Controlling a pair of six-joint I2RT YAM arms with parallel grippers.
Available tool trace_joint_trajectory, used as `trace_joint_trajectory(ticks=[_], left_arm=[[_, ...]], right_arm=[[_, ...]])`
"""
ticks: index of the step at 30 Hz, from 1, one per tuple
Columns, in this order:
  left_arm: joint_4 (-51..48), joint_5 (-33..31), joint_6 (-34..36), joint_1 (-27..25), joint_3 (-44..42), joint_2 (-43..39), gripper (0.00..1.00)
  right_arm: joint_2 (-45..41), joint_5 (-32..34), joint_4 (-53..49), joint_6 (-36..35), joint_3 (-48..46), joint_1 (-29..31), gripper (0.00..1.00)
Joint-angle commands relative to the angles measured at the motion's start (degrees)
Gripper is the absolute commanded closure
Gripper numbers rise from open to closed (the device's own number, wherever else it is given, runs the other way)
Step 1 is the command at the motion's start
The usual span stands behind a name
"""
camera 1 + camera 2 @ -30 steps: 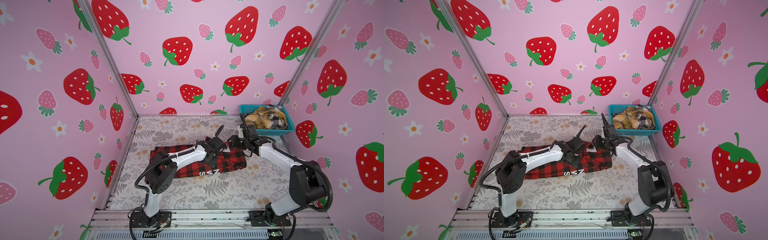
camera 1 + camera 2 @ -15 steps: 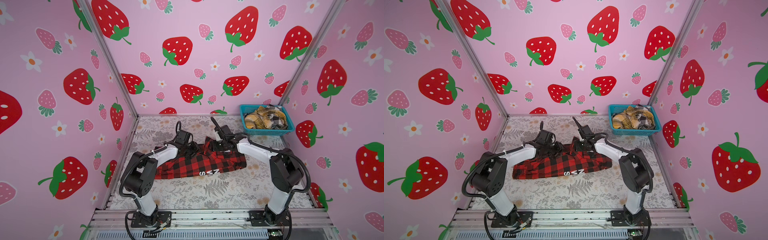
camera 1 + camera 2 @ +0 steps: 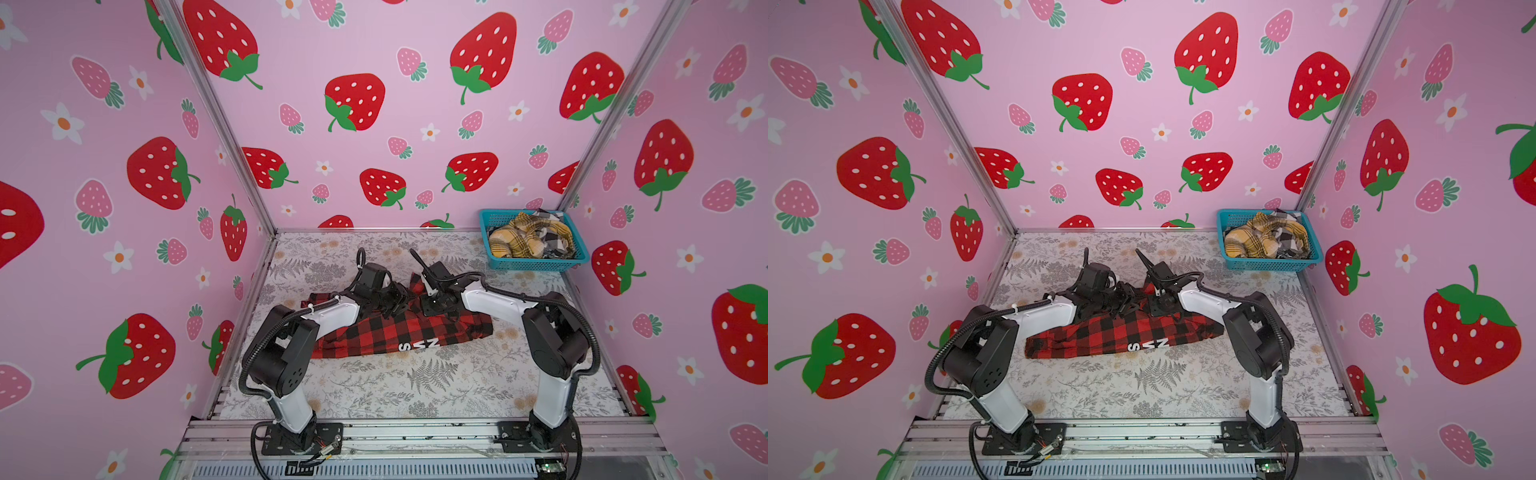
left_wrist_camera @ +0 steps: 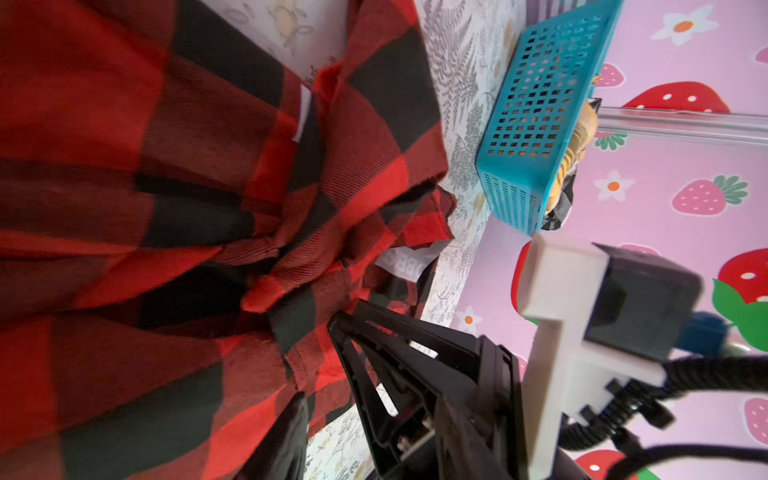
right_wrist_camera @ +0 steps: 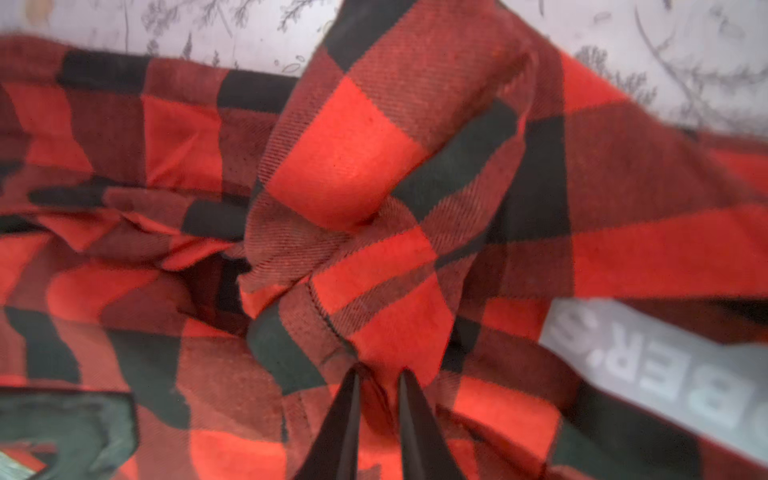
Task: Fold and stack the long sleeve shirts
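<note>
The red-and-black shirt (image 3: 399, 332) lay crumpled in a long heap across the middle of the table (image 3: 415, 390), with both arms bent over its far edge. In both top views the left pincer (image 3: 395, 299) and the right pincer (image 3: 434, 305) sat close together on that edge, but their fingertips were lost against the dark checks, so neither grip could be read from above.

The right wrist view settled one of them. The right pincer (image 5: 376, 374) had its two thin fingers drawn nearly together, with a ridge of the shirt (image 5: 374, 166) pinched between them. That view also showed a white label (image 5: 665, 374) with grey lettering just beside the grip, which the top views did not show.

The left wrist view showed the right pincer (image 4: 345, 328) from the side, its tip buried in the gathered cloth (image 4: 166, 208). Of the left pincer only a dark blur appeared at the edge of that view, so I could not tell how far it stood open or whether it held anything.

Only the top views showed the white letters (image 3: 1148, 345) along the shirt's near edge (image 3: 1121, 332). A blue basket (image 3: 536, 264) stood at the far right corner, well apart from the shirt, filled with yellow and black plaid clothes (image 3: 523, 241).
</note>
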Motion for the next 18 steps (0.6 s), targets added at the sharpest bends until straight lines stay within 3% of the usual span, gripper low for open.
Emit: trace_joint_trajectory(ticks=[1, 6, 10, 18], left_arm=[[4.18, 1.47, -2.07, -0.79, -0.04, 1.25, 0.50], [3.24, 0.81, -2.20, -2.21, 1.36, 3.95, 0.49], [3.22, -0.32, -2.92, -2.89, 1.21, 4.65, 0.45], [1.46, -1.33, -2.25, -3.21, 1.38, 5.82, 0.45]], right_arm=[[-3.30, -2.06, 1.88, 1.51, -1.99, -1.75, 0.87], [-4.65, -2.51, 1.12, 4.03, -3.09, -4.36, 0.74], [-2.57, -6.55, 2.44, 5.07, -4.26, -5.95, 0.78], [-1.79, -8.36, 4.49, 6.32, -6.15, -6.75, 0.83]])
